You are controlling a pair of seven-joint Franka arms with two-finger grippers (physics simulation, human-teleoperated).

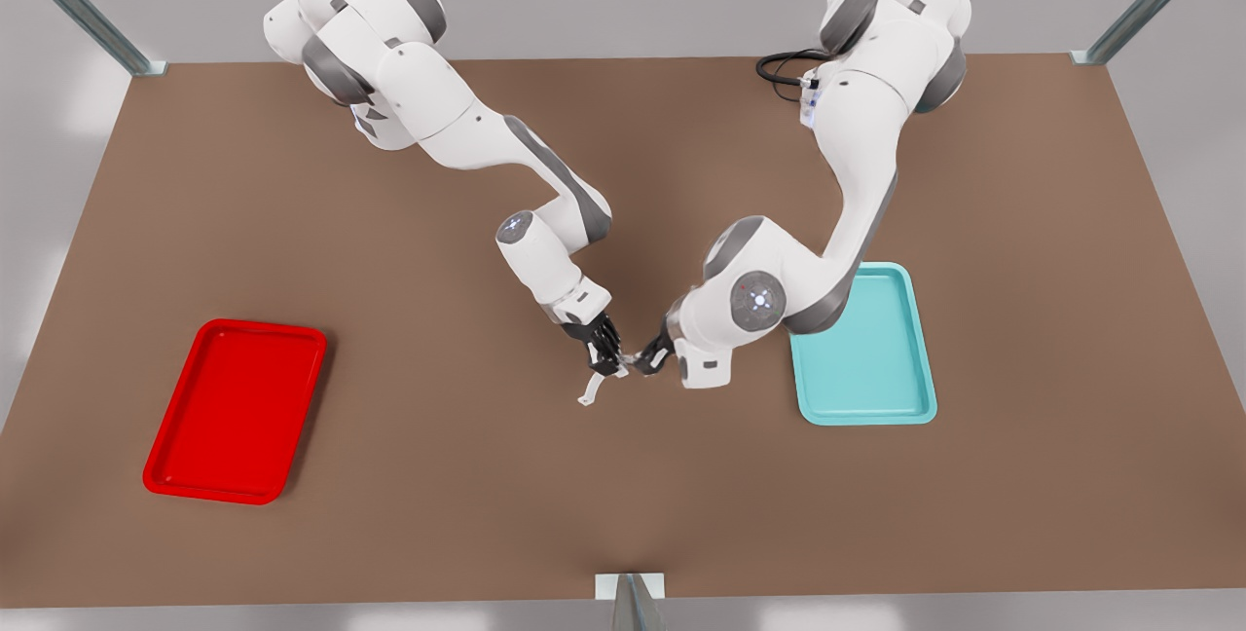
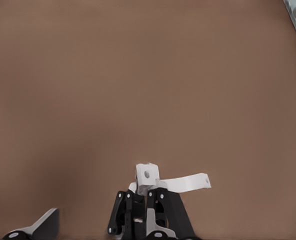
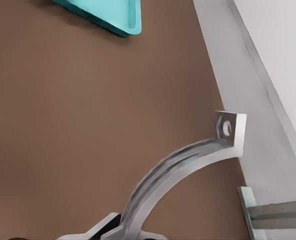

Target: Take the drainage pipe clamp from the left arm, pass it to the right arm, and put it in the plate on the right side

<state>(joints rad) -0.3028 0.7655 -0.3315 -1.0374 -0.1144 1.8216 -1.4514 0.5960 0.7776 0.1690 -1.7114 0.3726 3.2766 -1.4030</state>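
Front view: handover step judged; drainage pipe clamp (image 1: 593, 389) is pinched by right gripper (image 1: 610, 360) and left gripper (image 1: 647, 359) jaws; right release is needed, then carry to plate (image 1: 167, 477)

Clamp (image 1: 602, 381): thin white half-ring strap, holed tabs at both ends; held above the desk at centre, between the two tools.
Plate (image 1: 237, 409): red rimmed rectangular tray, flat on desk, front view's left.

Both hands (image 1: 605, 347) (image 1: 650, 355) meet at clamp (image 1: 596, 386), mid-table (image 1: 487, 514).
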